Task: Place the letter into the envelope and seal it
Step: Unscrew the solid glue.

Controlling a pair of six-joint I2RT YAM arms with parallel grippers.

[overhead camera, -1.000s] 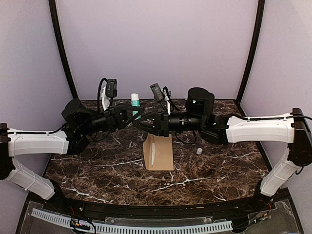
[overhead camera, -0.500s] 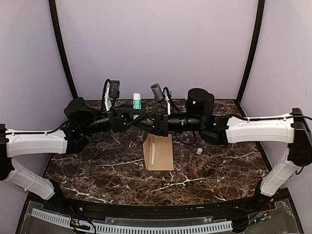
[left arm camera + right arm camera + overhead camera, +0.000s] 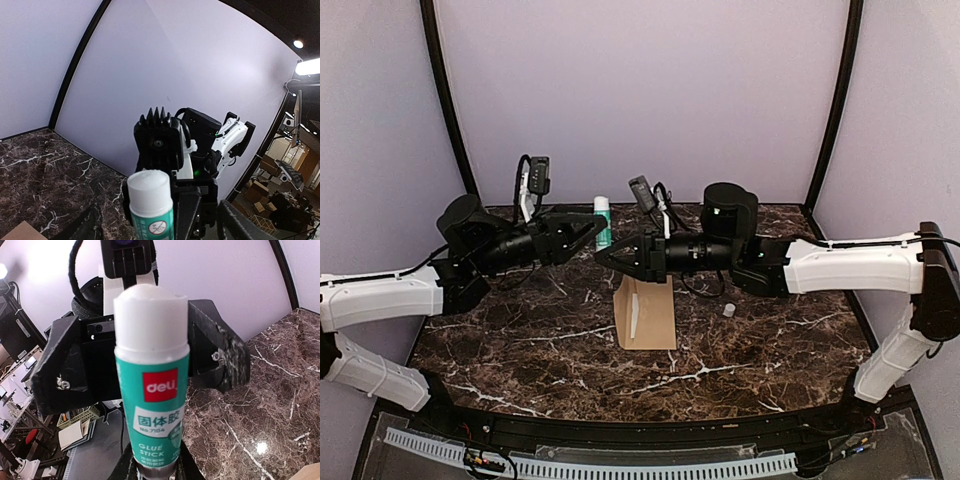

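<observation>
The tan envelope (image 3: 645,312) lies flat on the marble table (image 3: 770,350), just below where the two arms meet; one corner of the envelope (image 3: 20,233) shows in the left wrist view. The letter is hidden from me. My right gripper (image 3: 606,252) (image 3: 155,473) is shut on the base of a teal glue stick (image 3: 602,222) (image 3: 152,390), which stands upright with its white cap on. My left gripper (image 3: 590,233) (image 3: 160,231) is open, with one finger on each side of the glue stick (image 3: 150,205) and neither touching it.
A small white cylinder (image 3: 729,310) stands on the table right of the envelope. Purple walls with black corner posts (image 3: 448,110) close in the back and sides. Both arms hang over the back half of the table.
The left gripper has opened wide, its fingers still on either side of the glue stick. The right gripper and the glue stick stay put.
</observation>
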